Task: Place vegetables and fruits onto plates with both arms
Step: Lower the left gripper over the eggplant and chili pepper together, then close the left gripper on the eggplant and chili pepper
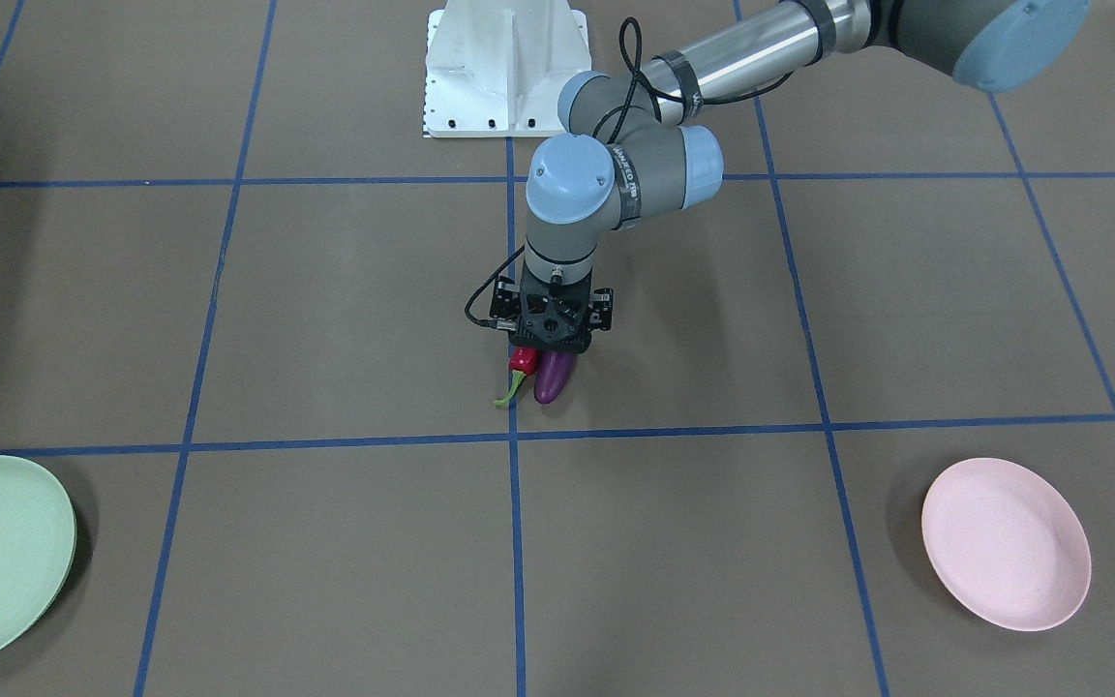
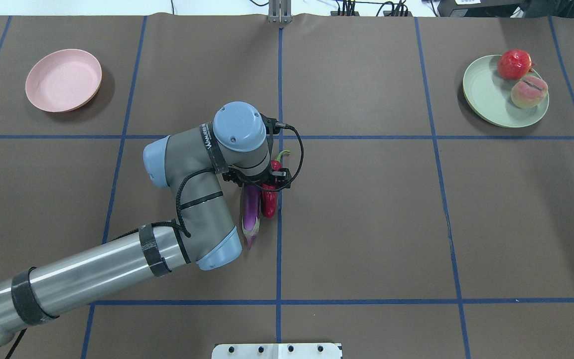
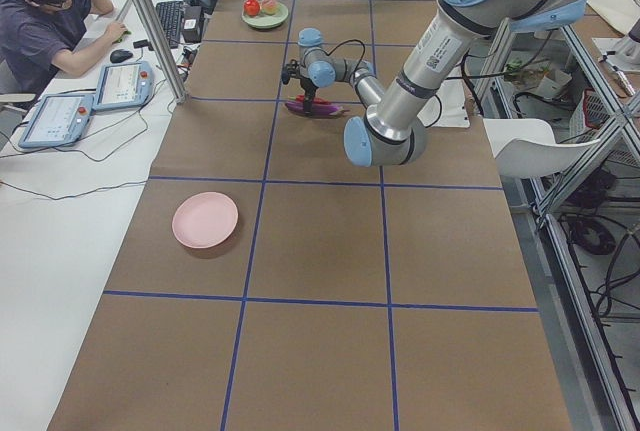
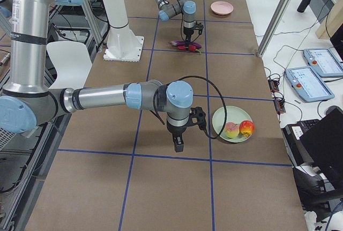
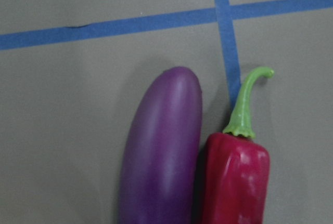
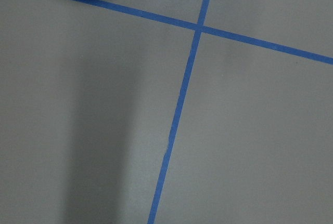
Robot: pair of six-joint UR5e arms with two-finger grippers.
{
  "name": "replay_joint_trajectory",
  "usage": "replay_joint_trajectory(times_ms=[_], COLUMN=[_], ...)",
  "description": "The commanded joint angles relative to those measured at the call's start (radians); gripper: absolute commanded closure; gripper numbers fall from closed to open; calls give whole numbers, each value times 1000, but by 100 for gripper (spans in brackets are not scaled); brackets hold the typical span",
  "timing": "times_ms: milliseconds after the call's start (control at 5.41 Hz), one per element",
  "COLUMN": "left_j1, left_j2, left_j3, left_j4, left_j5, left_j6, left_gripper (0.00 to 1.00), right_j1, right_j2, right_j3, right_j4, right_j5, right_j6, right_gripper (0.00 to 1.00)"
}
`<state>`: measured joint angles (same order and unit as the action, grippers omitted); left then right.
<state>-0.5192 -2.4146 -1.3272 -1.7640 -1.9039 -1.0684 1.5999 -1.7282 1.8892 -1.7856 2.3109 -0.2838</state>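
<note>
A brown table (image 2: pixel 366 224) gridded with blue tape carries everything. In the overhead view the eggplant (image 2: pixel 250 209) and chili (image 2: pixel 269 202) lie touching at its centre. Both long axes run 12 to 6, with the eggplant's pale cap at 6, the chili's stem at 12, and the chili on the 3 o'clock side. The left gripper (image 1: pixel 548 334) hangs straight above their 12 o'clock halves; it is spread open. The bare pink plate (image 2: pixel 63 80) lies at 10 o'clock from the pair. The mint plate (image 2: pixel 491 99) at 2 o'clock holds the peach (image 2: pixel 529 91) and red fruit (image 2: pixel 514 64). The right gripper (image 4: pixel 178 144) hangs beside the mint plate, its state unreadable, so the left arm is clearly nearer the pair.
</note>
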Motion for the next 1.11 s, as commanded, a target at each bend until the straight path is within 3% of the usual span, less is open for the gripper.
replay_joint_trajectory(times_ms=[0,185,370,555,925], left_j1=[1,1,-1,-10,-54], left_j2=[-1,-3,-4,-11,-9], left_j3=[2,0,-9,-23,-66], left_j4=[-2,-2,0,0,41], left_j5=[0,0,-1,-3,-11], left_j6=[-1,-1,-5,-24,-16], left_gripper=[1,22,75,100,100], right_j1=[0,0,0,0,0], right_j2=[1,1,1,1,1], right_j3=[-2,-2,-2,-2,-2], right_j4=[0,0,0,0,0], right_j5=[-1,-1,1,1,1], right_j6=[0,0,0,0,0], right_gripper=[0,0,0,0,0])
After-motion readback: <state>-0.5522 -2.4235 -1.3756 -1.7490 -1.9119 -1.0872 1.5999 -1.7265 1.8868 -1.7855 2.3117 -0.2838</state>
